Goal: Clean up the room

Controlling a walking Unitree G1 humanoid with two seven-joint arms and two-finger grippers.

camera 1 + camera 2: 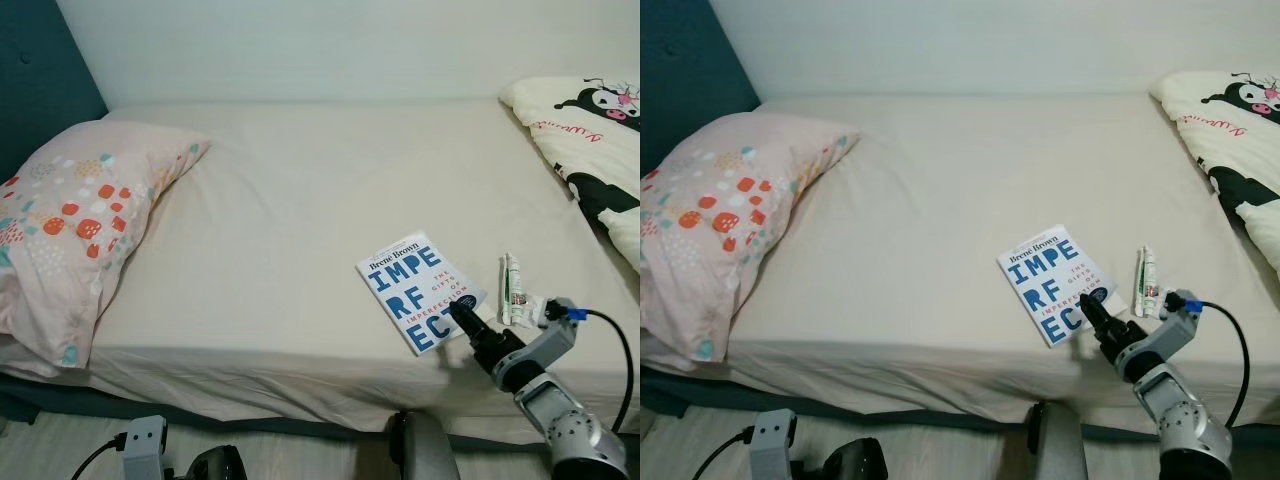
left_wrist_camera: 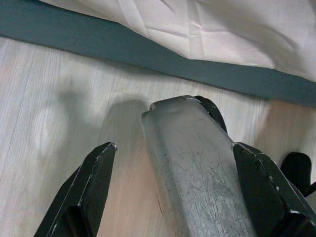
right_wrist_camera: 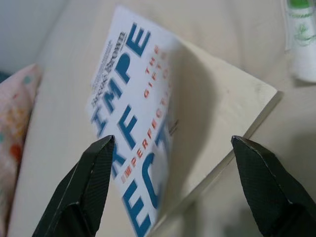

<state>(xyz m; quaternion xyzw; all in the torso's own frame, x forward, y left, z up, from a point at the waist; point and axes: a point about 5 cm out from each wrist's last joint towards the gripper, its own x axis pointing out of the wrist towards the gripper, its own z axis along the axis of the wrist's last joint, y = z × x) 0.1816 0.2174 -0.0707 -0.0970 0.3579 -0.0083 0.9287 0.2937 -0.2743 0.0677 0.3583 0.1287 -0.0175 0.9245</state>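
Bed (image 1: 300, 200) with beige sheet. Book (image 1: 420, 290) lies flat near the front edge, about 5 o'clock from bed centre, white cover with blue letters. Right gripper (image 1: 462, 318) sits at the book's 5 o'clock corner, fingers spread wide on either side of that corner, gripping nothing; right wrist view shows both fingertips (image 3: 91, 177) apart with the cover between them, front cover slightly lifted. Tube (image 1: 512, 290) lies just beside the book at its 3 o'clock, not touching it. Pillow (image 1: 75, 225) with red and teal spots at 9 o'clock. Cartoon blanket (image 1: 595, 140) at 2 o'clock. Left gripper (image 2: 173, 192) hangs low over wood floor (image 2: 44, 108) by the bed base, fingers wide apart, holding nothing.
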